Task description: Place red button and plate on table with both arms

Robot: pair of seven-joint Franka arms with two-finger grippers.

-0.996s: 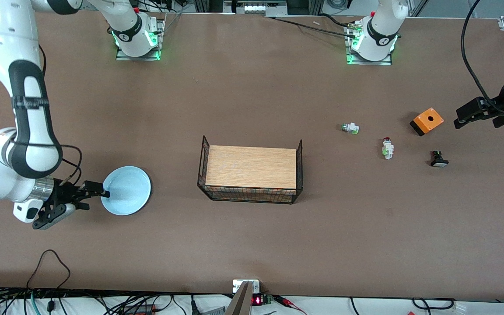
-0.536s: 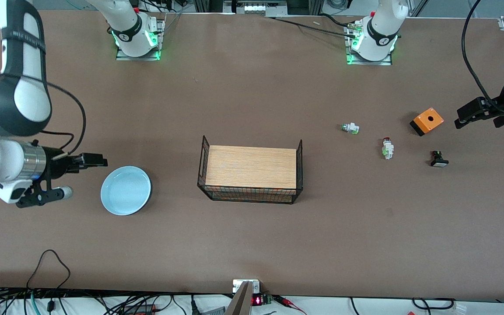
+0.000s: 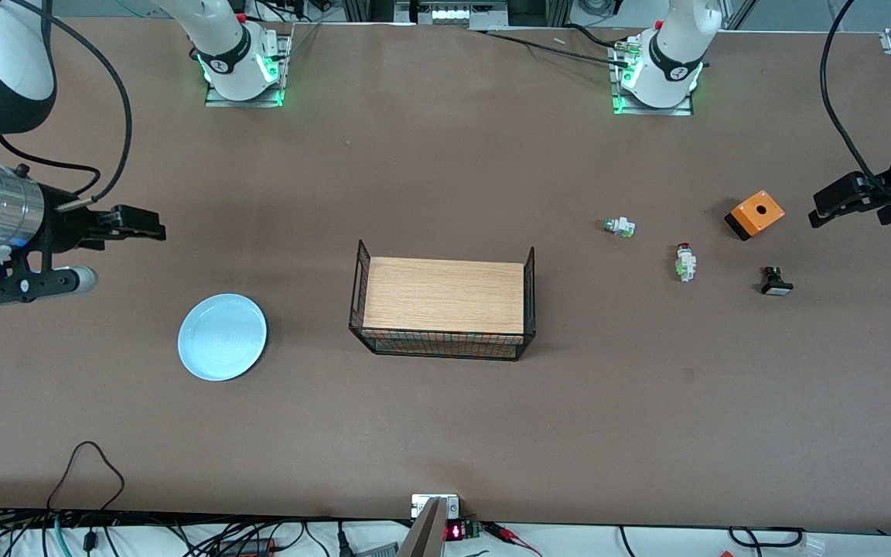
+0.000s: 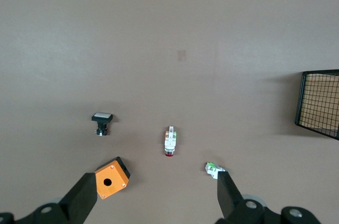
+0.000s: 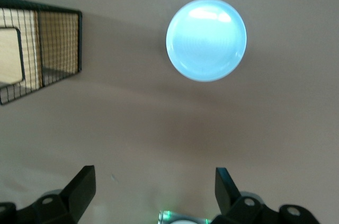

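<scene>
Brown and matte, the bench (image 3: 430, 433) carries one pale-blue plate (image 3: 222, 336) lying flat toward the right arm's end, one wood-topped wire rack (image 3: 443, 308) at the middle, and four small parts toward the left arm's end: one red button (image 3: 684, 261) on its side, one white switch (image 3: 619, 227), one black-bodied button (image 3: 776, 281) and one orange box (image 3: 755, 214). One right end effector (image 3: 140, 223) hangs over bare bench, fingers spread wide and holding nothing, well apart from the plate. One left end effector (image 3: 832, 207) is over the bench edge near the orange box, equally wide and empty, with the red button resting on the bench between the white switch and the black-bodied button.
</scene>
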